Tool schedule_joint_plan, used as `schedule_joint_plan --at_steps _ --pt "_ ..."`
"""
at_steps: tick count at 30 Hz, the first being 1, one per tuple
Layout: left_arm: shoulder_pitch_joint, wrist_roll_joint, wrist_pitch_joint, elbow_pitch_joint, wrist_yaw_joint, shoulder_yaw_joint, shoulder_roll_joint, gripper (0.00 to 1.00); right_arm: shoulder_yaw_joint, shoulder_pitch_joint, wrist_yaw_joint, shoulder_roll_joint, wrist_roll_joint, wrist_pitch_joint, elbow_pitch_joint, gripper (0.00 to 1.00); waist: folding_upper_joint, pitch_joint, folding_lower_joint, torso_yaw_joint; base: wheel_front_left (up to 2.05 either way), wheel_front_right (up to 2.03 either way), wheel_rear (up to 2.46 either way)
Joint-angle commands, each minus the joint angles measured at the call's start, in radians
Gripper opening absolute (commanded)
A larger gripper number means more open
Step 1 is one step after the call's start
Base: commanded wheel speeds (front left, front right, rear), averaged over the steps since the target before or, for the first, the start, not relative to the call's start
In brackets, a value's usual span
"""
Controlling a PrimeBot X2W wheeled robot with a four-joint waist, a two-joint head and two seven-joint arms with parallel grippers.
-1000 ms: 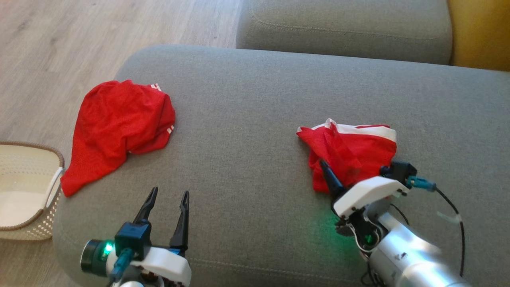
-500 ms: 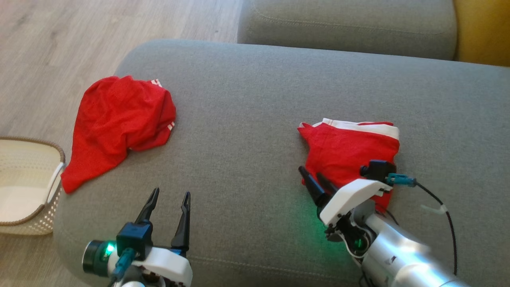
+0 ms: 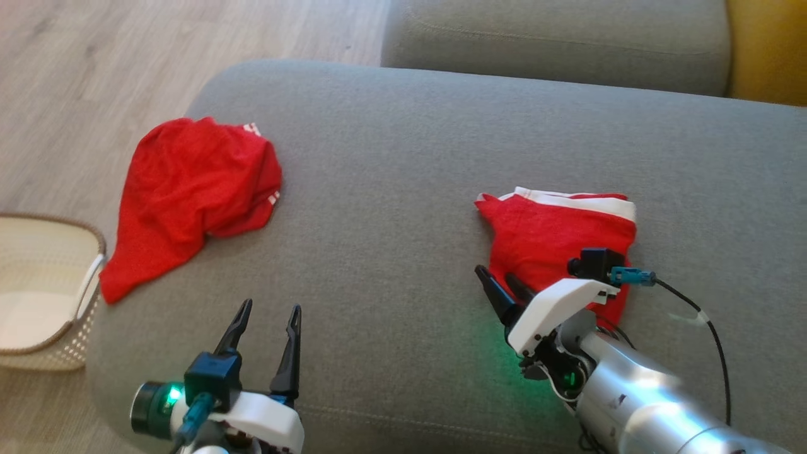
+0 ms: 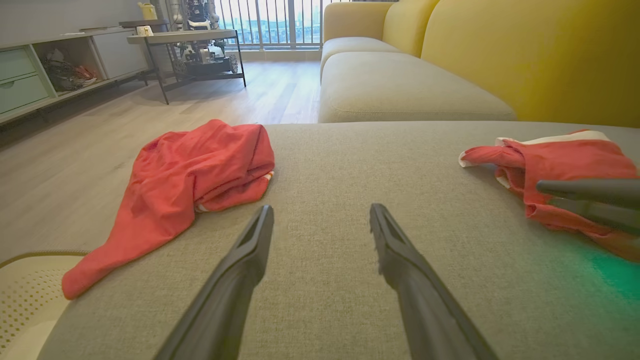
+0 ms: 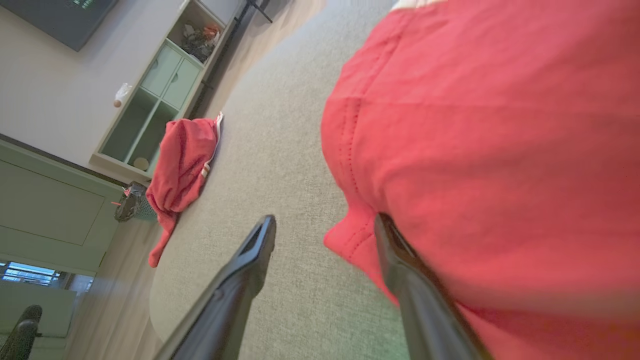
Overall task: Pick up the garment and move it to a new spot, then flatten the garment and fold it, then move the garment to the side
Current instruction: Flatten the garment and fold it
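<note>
Parks right tool [image 3: 494, 273], spread and empty, at the near corner of the folded garment [image 3: 561, 233], flat just ahead on the sofa cushion [image 3: 391, 157], apparently set aside. Hovers left tool [image 3: 270, 306], likewise spread, short of the crumpled garment [image 3: 189, 183].

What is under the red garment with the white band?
The grey cushion it rests on shows around the garment. Whether anything else lies beneath cannot be seen: the cloth covers that patch, and the right end effector overlaps its near edge.

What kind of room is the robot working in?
Probably a living room in a home: a big grey sofa, a yellow backrest, and a cabinet on a wooden floor.
</note>
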Motion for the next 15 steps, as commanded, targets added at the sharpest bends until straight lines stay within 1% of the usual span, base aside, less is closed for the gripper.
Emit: schedule_joint_plan --at_steps 1,7,10,13,15 --pt "-0.039 0.003 -0.008 -0.03 0.006 0.038 -0.002 1.0 0.007 -0.039 0.0 0.01 0.004 -0.019 -0.023 1.0 0.0 -0.009 0.0 -0.014 0.0 0.0 0.0" --pt "-0.026 0.001 -0.008 -0.046 0.011 0.055 0.0 1.0 -0.009 -0.072 0.0 0.01 -0.006 -0.034 -0.057 1.0 0.0 -0.048 0.0 -0.084 0.0 0.0 0.0" --pt "-0.018 0.0 -0.008 -0.059 0.013 0.062 0.0 1.0 -0.079 -0.106 0.0 0.003 -0.066 -0.034 -0.05 1.0 0.0 -0.065 0.0 -0.125 0.0 0.0 0.0" --pt "-0.014 -0.001 -0.008 -0.082 0.019 0.067 -0.002 1.0 -0.168 -0.123 0.0 -0.038 -0.17 -0.034 -0.051 1.0 0.0 -0.072 0.0 -0.162 0.0 0.0 0.0" --pt "-0.012 -0.004 -0.008 -0.101 0.024 0.069 -0.004 1.0 -0.245 -0.117 0.0 -0.066 -0.248 -0.035 -0.061 1.0 0.0 -0.074 0.0 -0.184 0.0 0.0 0.0"
